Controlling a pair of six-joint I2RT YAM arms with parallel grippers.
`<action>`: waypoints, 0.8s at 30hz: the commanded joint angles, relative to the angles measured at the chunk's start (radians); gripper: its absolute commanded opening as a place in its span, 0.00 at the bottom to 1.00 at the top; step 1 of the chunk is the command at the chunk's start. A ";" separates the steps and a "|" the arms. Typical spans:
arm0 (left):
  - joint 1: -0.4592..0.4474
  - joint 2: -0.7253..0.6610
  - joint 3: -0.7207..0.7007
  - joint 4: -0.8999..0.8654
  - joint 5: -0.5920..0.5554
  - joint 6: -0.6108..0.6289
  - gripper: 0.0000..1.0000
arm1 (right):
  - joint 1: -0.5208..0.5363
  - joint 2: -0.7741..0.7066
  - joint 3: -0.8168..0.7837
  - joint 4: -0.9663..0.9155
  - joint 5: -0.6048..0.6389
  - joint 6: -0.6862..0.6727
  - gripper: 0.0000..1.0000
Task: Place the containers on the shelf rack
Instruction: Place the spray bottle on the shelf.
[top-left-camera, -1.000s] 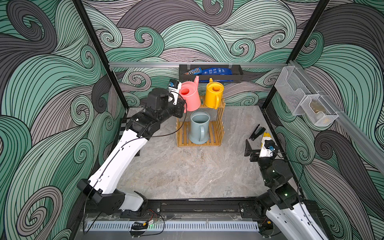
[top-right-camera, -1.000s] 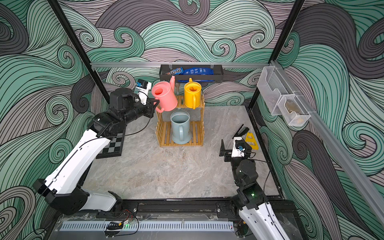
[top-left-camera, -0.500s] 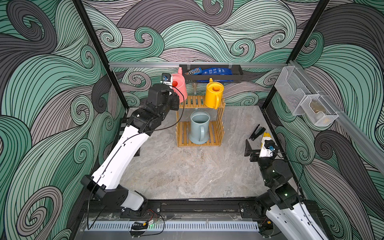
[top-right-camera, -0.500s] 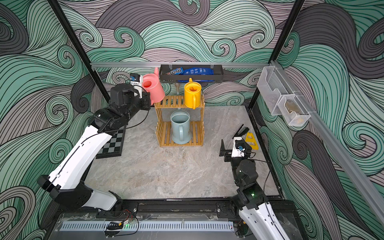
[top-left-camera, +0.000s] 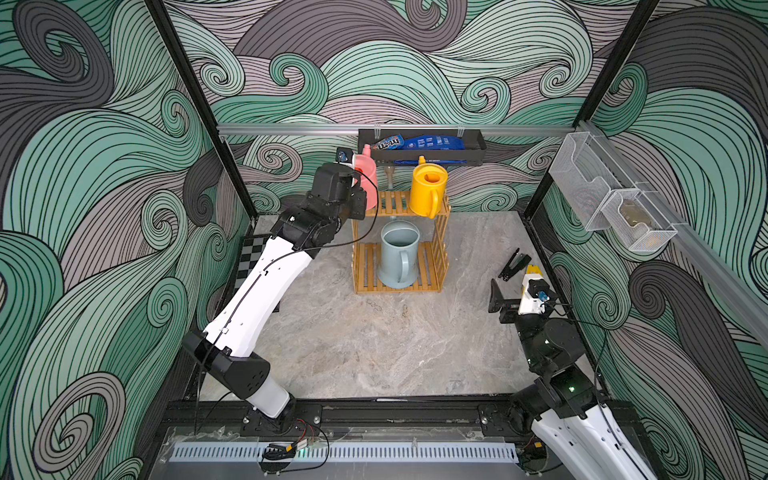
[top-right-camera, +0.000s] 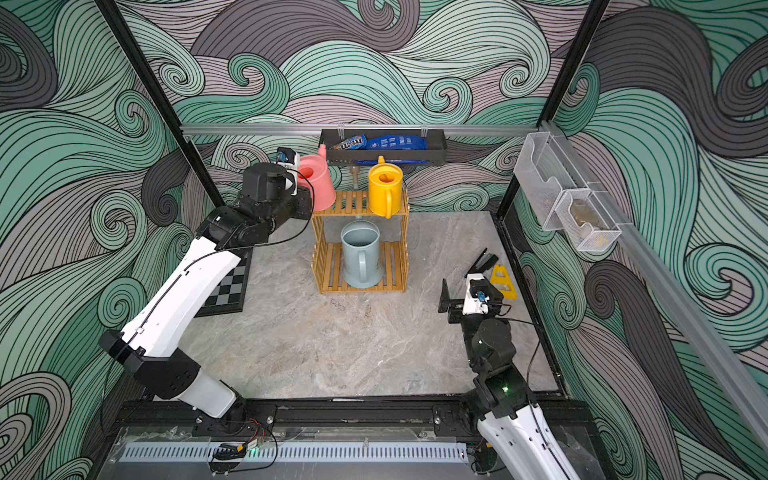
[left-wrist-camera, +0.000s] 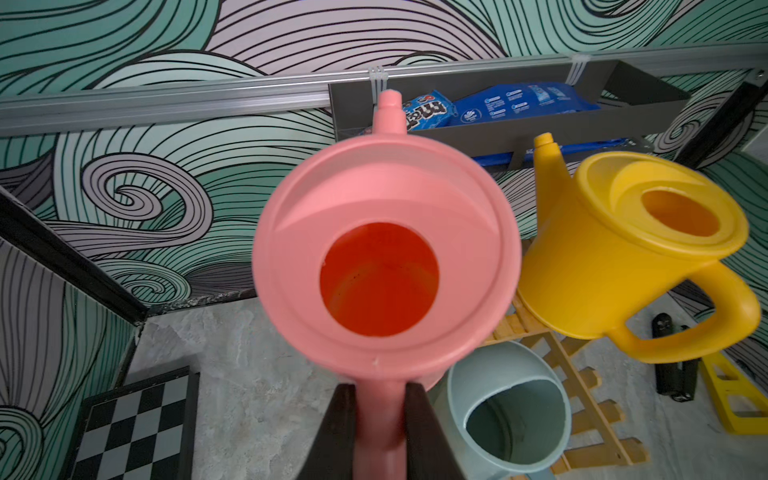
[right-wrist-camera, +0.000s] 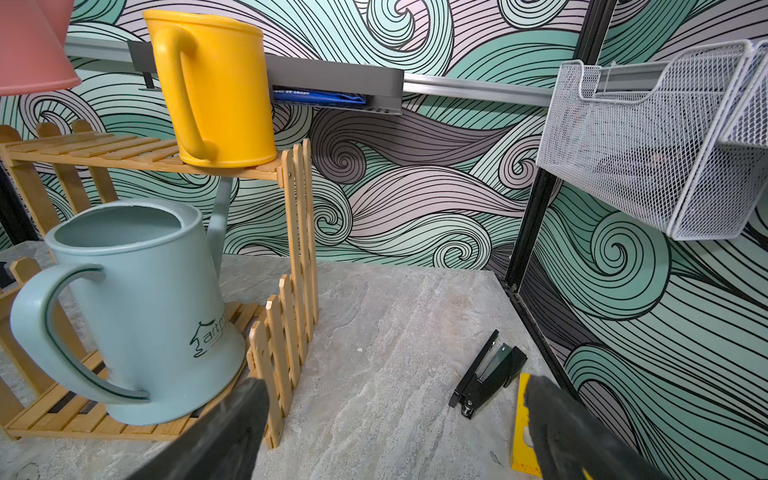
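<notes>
The left gripper (left-wrist-camera: 380, 405) had its jaws shut on the handle of the small pink plastic watering can (left-wrist-camera: 374, 183), one black finger (left-wrist-camera: 340, 419) pressed to each side of it. The can hung upright, spout pointing to the back wall. It was over the end of the two-tier slatted bamboo shelf rack (top-left-camera: 365, 266) nearest the left arm. Seen from the right wrist, its base (right-wrist-camera: 33, 70) stood clear above the top slats.

At the other end of that top tier stood the small yellow plastic watering can (top-left-camera: 428, 191), upright, handle to the front. The large pale blue plastic watering can (top-left-camera: 399, 253) sat upright on the lower tier, its spout rising behind the rack.

Well apart, on the right side of the grey marbled table (top-left-camera: 374, 353), the right gripper (right-wrist-camera: 397, 386) hovered with jaws wide and nothing between them. Just beyond it lay a black hinged metal tool (right-wrist-camera: 486, 374) and a flat yellow plastic piece (right-wrist-camera: 521, 419).

A black-and-white chessboard (left-wrist-camera: 133, 428) lay by the left wall. A black metal wall tray (top-left-camera: 419, 145) with blue snack bags hung on the back wall above the rack, and two white wire mesh baskets (right-wrist-camera: 648, 137) on the right wall.
</notes>
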 joint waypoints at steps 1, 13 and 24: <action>0.002 0.039 0.061 -0.028 0.044 -0.108 0.00 | -0.005 0.002 0.006 0.001 0.006 0.001 0.99; -0.107 0.170 0.191 -0.022 -0.181 -0.100 0.00 | -0.004 0.009 0.004 0.004 -0.006 0.003 0.99; -0.111 0.217 0.238 -0.026 -0.254 -0.102 0.00 | -0.005 0.008 0.001 0.006 0.009 0.001 0.99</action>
